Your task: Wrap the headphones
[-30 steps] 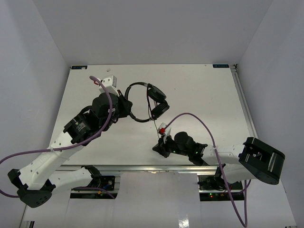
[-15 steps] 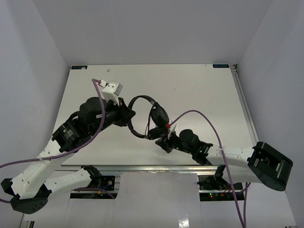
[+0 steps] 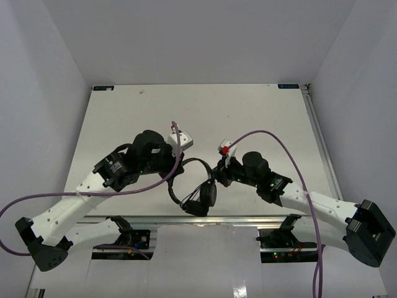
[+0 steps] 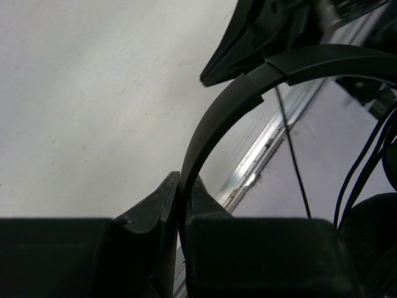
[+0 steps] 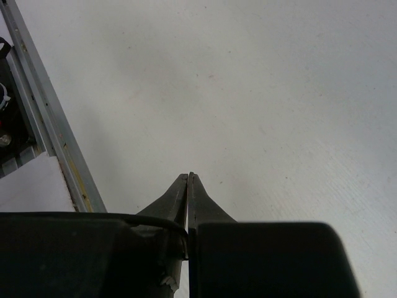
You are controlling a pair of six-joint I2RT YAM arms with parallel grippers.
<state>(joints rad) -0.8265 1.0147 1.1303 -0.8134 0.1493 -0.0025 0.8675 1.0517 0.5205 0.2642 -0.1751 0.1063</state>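
the left gripper [image 3: 172,169] [image 4: 180,186] is clamped on the headband [image 3: 174,194] [image 4: 229,99]; its wrist view shows the thin black arc pinched between the two fingers and curving up and away from them. the right gripper [image 3: 218,178] [image 5: 188,180] has its jaws pressed together over bare table [image 3: 260,112]. the cord [image 4: 291,155] is caught between them, running in over the left finger.

a second ago the headphones [image 3: 197,197] hung from the left gripper further out over the table, between both grippers. now the left arm has swung them in toward the bases. the earcups [image 3: 208,195] hang just below and to the right of the left gripper, and just near-side and left of the right gripper, over the rail [image 5: 56,124] at the table's edge. loose cord dangles beside them. the right gripper has risen and shifted a little while its arm turned, so the headphones have passed round it.

this reads as one turn of winding: the headphones carried around a held cord end. the wrap looks only begun, as the cord is still slack and not lying around the headband.
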